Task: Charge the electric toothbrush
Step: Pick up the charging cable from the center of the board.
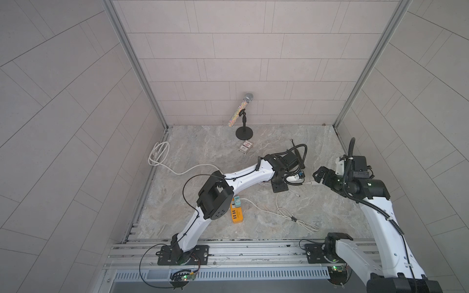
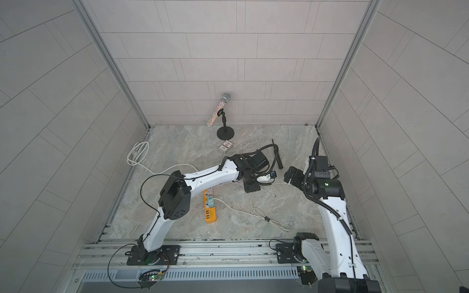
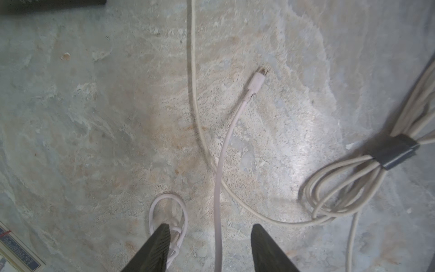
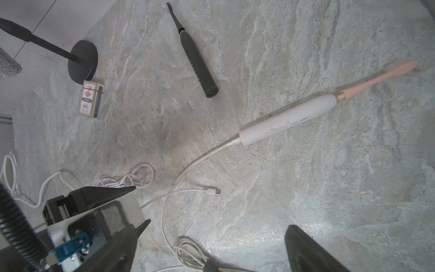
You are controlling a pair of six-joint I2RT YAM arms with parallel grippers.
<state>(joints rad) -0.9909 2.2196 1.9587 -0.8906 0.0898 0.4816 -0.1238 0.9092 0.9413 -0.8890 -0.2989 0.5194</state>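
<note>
- the right wrist view alone shows the white toothbrush (image 4: 287, 119) with its pink head lying flat on the table (image 4: 329, 188), a cream cord (image 4: 226, 145) running into its base; in both top views the right arm (image 1: 375, 218) hides most of it
- left gripper (image 3: 209, 226) half open, a loose pink cable (image 3: 218, 188) passing between its jaws, not pinched
- right gripper (image 4: 220, 223) spread wide, holding nothing

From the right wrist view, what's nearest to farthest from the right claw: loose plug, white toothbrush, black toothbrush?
1. Loose plug, just ahead of the right gripper.
2. White toothbrush, farther out and off to one side.
3. Black toothbrush, farthest back.
</note>
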